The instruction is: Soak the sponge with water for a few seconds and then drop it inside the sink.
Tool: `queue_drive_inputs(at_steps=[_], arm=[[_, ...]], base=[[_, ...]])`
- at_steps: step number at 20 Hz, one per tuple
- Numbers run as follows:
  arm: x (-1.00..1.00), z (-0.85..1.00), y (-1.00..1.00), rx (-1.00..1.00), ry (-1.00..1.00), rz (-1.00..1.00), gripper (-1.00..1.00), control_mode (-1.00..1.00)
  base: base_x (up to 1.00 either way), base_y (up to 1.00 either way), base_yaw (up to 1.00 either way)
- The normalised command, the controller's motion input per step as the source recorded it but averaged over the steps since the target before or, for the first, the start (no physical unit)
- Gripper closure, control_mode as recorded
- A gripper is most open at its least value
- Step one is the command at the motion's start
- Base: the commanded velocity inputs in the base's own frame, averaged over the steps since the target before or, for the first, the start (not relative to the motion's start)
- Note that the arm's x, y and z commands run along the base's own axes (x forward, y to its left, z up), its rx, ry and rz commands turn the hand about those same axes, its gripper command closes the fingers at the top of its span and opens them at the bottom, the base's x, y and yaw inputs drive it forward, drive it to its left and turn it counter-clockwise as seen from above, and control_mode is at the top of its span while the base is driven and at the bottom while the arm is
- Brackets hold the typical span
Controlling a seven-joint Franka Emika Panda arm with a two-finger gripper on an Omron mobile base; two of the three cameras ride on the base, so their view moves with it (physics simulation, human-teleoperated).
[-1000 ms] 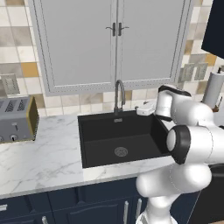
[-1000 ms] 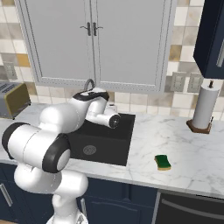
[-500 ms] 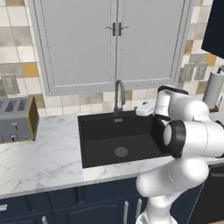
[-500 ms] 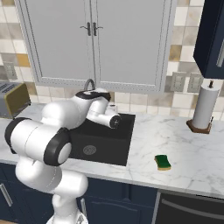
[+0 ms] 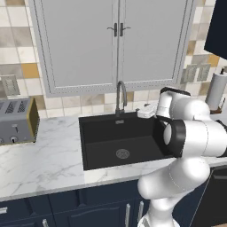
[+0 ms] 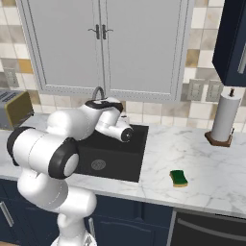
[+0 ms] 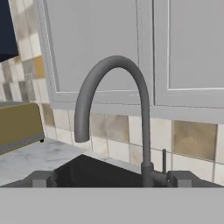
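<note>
I have the claw [image 7: 112, 178] hanging over the sink [image 5: 102, 133], near its back edge, and its two dark fingertips [image 7: 41, 179] stand wide apart at the bottom of the hand view with nothing between them. Straight ahead of the claw the grey faucet [image 7: 114, 113] rises between the tips: its stem stands just inside the right tip, the neck arches up and over to the left, and the spout mouth points down above the basin, ahead of the left tip. A thin lever sticks up just beside the stem base. I see no stream from the spout in the hand view. Beyond the faucet are the tiled backsplash and the pale cabinet doors [image 7: 175, 48]. Off to the claw's left, on the marble, sits the toaster [image 7: 19, 124], well apart from the tips. From the right base view, the arm bends over the sink's near left corner and the hand [image 6: 120, 129] sits above the basin just in front of the faucet [image 6: 98, 91]. The sponge [image 6: 179, 178] lies flat on the white marble counter [image 6: 202, 163], well to the right of the claw and outside the sink, green layer up, near the counter's front edge. Farther right, against the wall, stands a paper towel roll [image 6: 225, 116].
</note>
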Motion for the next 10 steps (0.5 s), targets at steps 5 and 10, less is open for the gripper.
queue_drive_inputs(at_steps=[5, 10], arm=[[0.0, 0.0, 0.11, 0.0, -0.01, 0.04, -1.0, -1.0], [0.0, -0.03, 0.13, 0.0, 0.0, 0.06, -1.0, -1.0]], base=[[0.0, 0.0, 0.0], [0.0, 0.0, 0.0]])
